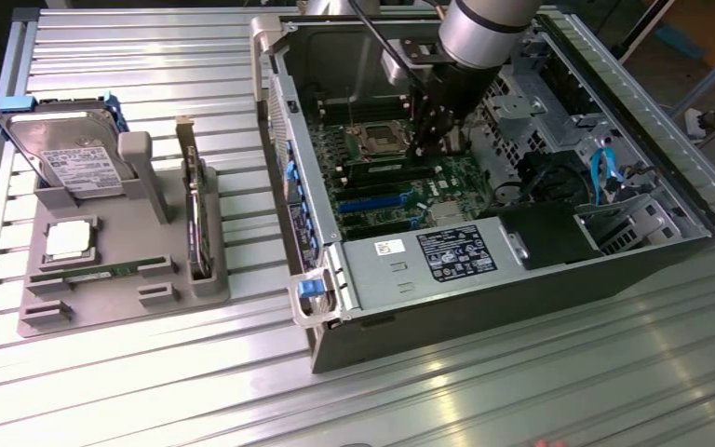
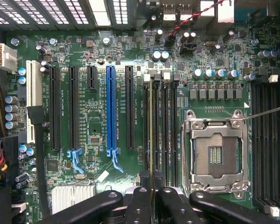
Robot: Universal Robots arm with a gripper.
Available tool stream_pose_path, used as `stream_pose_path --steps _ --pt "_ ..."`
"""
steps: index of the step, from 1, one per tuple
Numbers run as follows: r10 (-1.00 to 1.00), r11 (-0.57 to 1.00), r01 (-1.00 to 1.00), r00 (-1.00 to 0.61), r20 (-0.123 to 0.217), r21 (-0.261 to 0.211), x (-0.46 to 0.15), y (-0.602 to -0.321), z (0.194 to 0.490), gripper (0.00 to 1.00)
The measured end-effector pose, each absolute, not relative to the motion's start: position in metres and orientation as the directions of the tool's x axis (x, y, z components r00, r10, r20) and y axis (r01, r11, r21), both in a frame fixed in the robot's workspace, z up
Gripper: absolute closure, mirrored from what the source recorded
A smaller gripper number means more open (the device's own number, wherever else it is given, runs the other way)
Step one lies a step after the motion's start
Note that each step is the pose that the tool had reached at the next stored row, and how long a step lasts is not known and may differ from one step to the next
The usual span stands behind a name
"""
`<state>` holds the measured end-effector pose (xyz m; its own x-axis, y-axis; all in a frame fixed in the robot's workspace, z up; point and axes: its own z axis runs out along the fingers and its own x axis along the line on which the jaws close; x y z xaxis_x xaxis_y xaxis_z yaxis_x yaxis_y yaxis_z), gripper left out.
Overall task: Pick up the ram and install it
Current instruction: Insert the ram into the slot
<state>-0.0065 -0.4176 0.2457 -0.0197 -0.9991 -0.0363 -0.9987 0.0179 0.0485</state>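
On the exterior view's left, a grey holder (image 1: 122, 300) sits on the worktop (image 1: 482, 400), a hard drive (image 1: 72, 156) standing in it. Moving right, inside the open computer case (image 1: 370, 331), the tool (image 2: 151, 195) hangs over the motherboard (image 2: 95, 119), clamped on the ram (image 2: 151, 128). The stick is edge-on along the memory slots, just beside the empty CPU socket (image 2: 215, 154).

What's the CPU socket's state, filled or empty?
Empty: the CPU socket shows bare contacts inside its metal frame, with no chip seated in it.
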Motion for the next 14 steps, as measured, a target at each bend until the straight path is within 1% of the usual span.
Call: stream_pose_path --steps 14 --pt "-0.999 0.018 -0.999 -0.02 -0.036 0.049 -0.0072 -0.4184 0.2424 0.88"
